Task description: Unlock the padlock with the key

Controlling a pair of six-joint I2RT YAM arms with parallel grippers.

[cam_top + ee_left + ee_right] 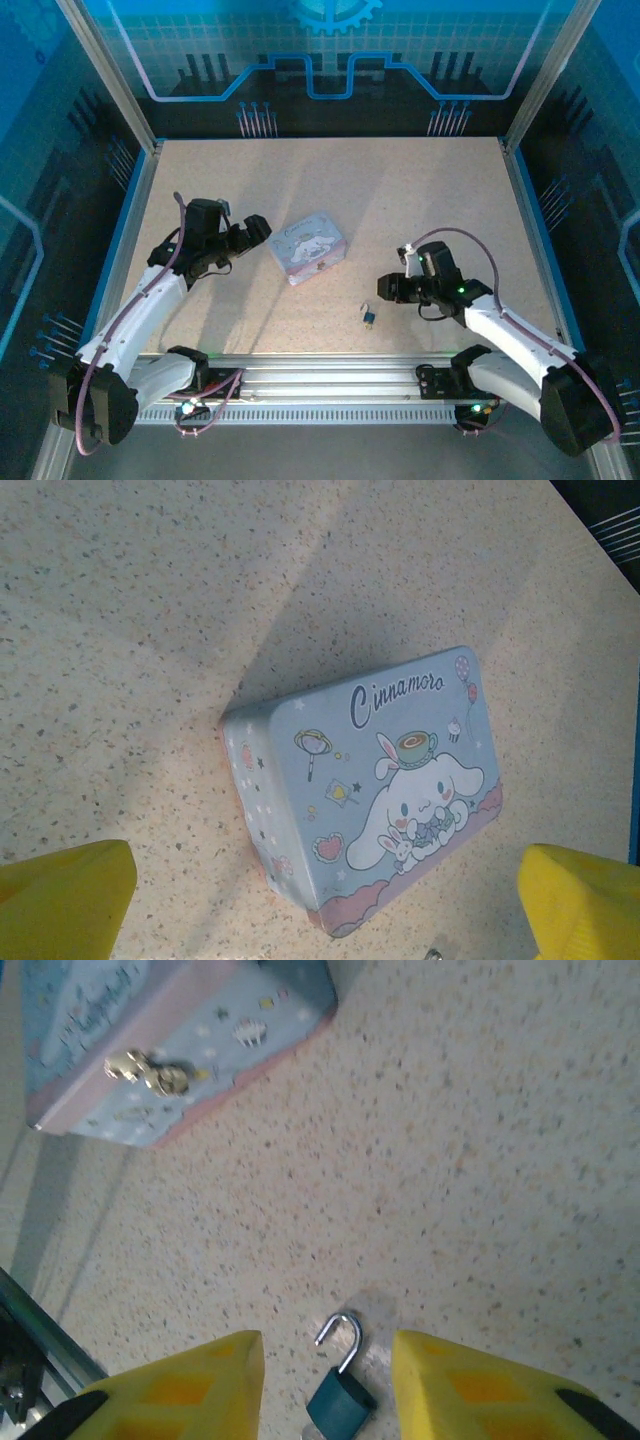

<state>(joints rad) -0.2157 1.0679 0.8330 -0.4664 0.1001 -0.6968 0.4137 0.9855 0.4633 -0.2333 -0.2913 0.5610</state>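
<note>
The padlock (340, 1400) is a small dark teal block lying flat on the speckled table, its silver shackle (345, 1332) swung open. My right gripper (325, 1345) hangs low over it, open, with a yellow finger on each side and a gap to both. From above, the padlock (368, 316) is a tiny dark speck just left of the right gripper (385, 289). The key is hidden from me. My left gripper (322, 858) is open and holds nothing, its fingertips (70, 890) wide apart.
A pastel blue-and-pink cartoon tin (311, 247) sits mid-table between the arms, its gold clasp (150, 1072) facing the right gripper. The left gripper (262, 228) hovers at its left side. A metal rail (330, 375) runs along the near edge.
</note>
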